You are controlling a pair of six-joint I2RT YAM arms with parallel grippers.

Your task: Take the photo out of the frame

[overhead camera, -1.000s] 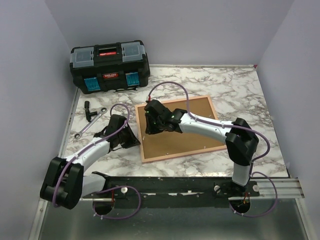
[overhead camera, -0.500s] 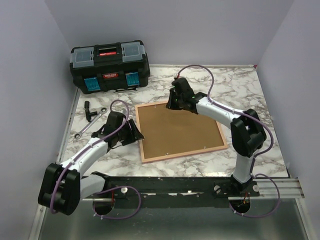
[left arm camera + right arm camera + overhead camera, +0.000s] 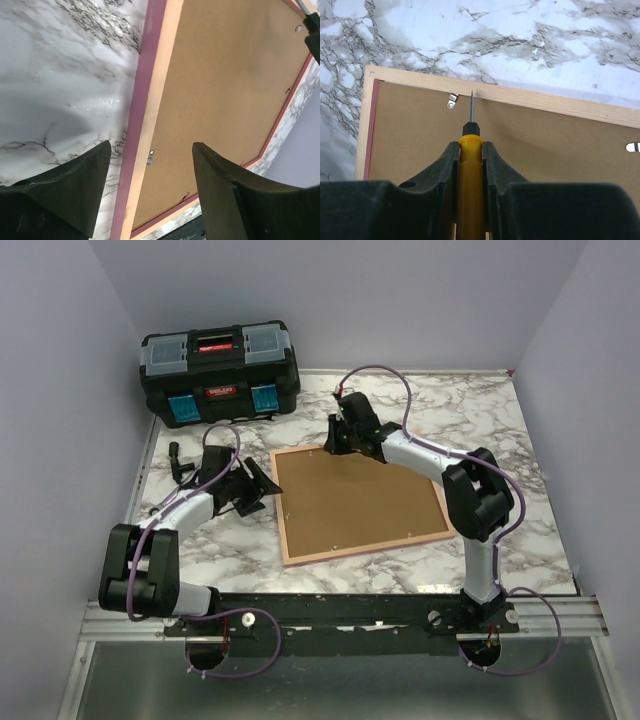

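The frame (image 3: 279,510) lies face down on the marble table, its pink border around a brown backing board (image 3: 360,495). The photo is hidden under that board. My right gripper (image 3: 335,440) hangs over the frame's far left corner, shut on a yellow screwdriver (image 3: 470,175). The screwdriver's thin tip points at the frame's wooden far edge (image 3: 545,102), next to a small metal clip (image 3: 451,102). My left gripper (image 3: 262,485) is open at the frame's left side. In the left wrist view the left gripper (image 3: 151,145) straddles the pink edge (image 3: 142,100) and a clip (image 3: 150,156) without touching them.
A black toolbox (image 3: 220,372) stands at the back left of the table. Small hand tools (image 3: 177,455) lie left of the left arm, partly hidden by it. A second clip (image 3: 632,147) sits further right on the frame's far edge.
My left gripper has opened and moved back along the frame's left edge. My right gripper carried the screwdriver from the frame's near left part to its far left corner.
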